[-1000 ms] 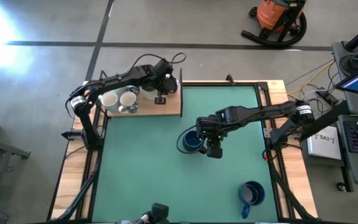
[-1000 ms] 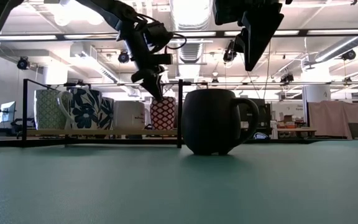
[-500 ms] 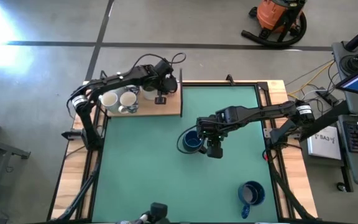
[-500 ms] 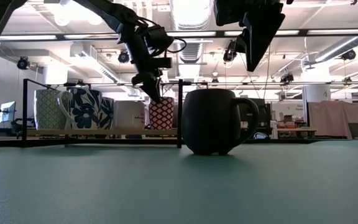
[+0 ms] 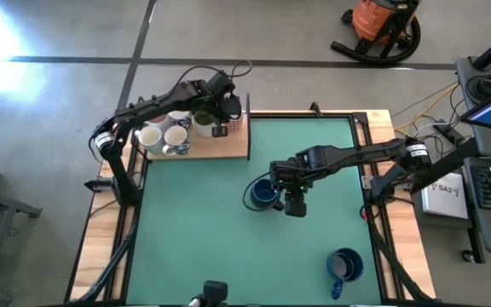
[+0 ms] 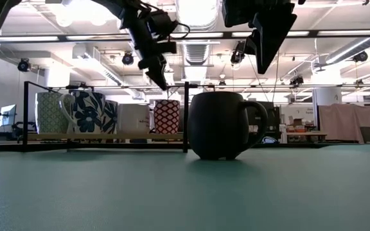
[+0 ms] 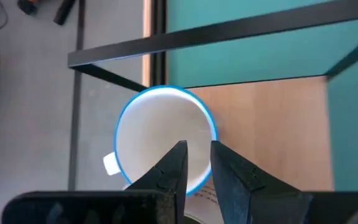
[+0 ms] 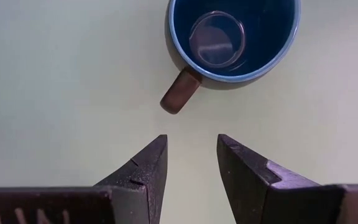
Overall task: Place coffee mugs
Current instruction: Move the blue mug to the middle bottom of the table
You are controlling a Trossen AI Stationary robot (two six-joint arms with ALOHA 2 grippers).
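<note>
At the tabletop's far-left corner, high view: wooden shelf board [image 5: 228,147] carries a cluster of mugs [image 5: 176,135], spread from its left end to its right. Left gripper [image 5: 221,130] hangs over the board's far edge by the black post, above the rightmost mug there. Right gripper [image 5: 294,207] sits mid-table, just beside a dark blue mug [image 5: 262,193] that stands on the green mat [image 5: 203,239], well clear of all edges. Second dark blue mug [image 5: 345,265] near the near-right corner, close to the right edge. Open mat across the whole left and near side.

Low view: dark mug [image 6: 224,125] upright on the mat, handle to the picture's right, nothing touching it. Right gripper's fingers [image 6: 268,38] hang above it, apart from it. Behind, patterned mugs in a row on the shelf: a floral blue one [image 6: 85,112] and a red-lattice one [image 6: 167,117] beside the black frame post [image 6: 186,115]. Left gripper [image 6: 158,76] is above the red-lattice mug, tips clear of its rim.

Left wrist view: white-inside, blue-rimmed mug [image 7: 165,138] at the board's corner, hard against the frame rail [image 7: 197,40]. Fingers [image 7: 174,168] nearly together, narrow gap, holding nothing. Bare wood next to the mug.

Right wrist view: blue mug [image 8: 234,38] upright, brown handle [image 8: 180,93] pointing toward the fingers [image 8: 146,168]. Fingers parted, empty, not touching the handle; bare mat all round.
</note>
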